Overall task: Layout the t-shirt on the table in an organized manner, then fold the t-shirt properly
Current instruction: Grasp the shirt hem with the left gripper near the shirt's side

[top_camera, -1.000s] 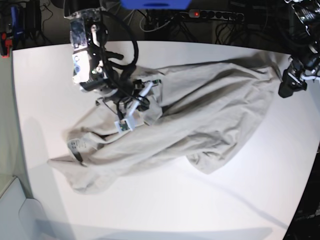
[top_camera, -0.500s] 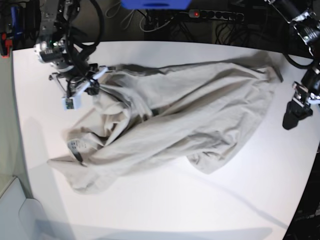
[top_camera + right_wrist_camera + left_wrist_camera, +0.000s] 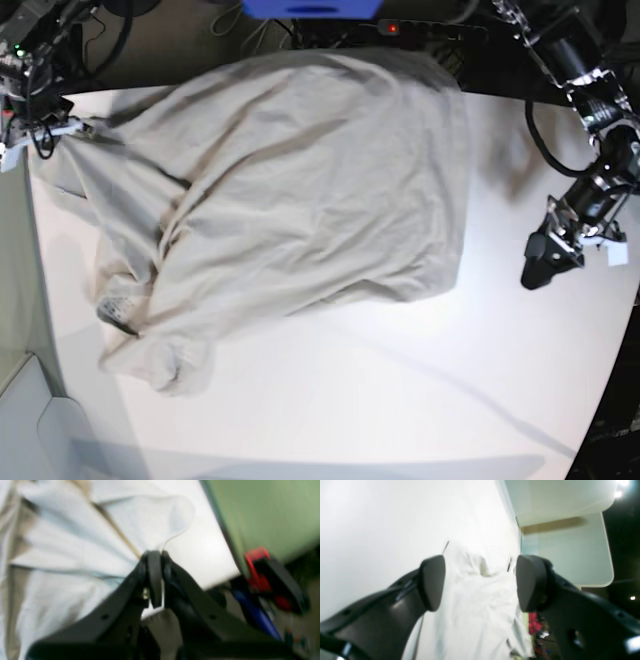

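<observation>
Tabletop first: the large smooth white table [image 3: 330, 400] with the curved far edge carries the plain grey-beige cotton t-shirt [image 3: 300, 190], which lies bunched over the far-left part of the surface. Its collar and neck label [image 3: 118, 308] sit at the near-left end of the heap. The cloth's long axis runs roughly from that near-left end to the far-right corner by the back edge. The garment is not yet flat; folds and a dark crease cross the left half, so the layout step is judged unfinished.

Right gripper [image 3: 155, 555]: positioned at the far-left corner of the table in the base view, jaws clenched on an edge of the t-shirt, with cloth fanning out taut from the pinch.

Left gripper [image 3: 480, 582]: positioned over bare table at the base view's right edge, well apart from the shirt. Its jaws stand released and hold nothing. The t-shirt lies ahead of it, across the table.

Judgement: the left arm must reach for the free right-hand edge of the cloth so that both arms can spread it.
</observation>
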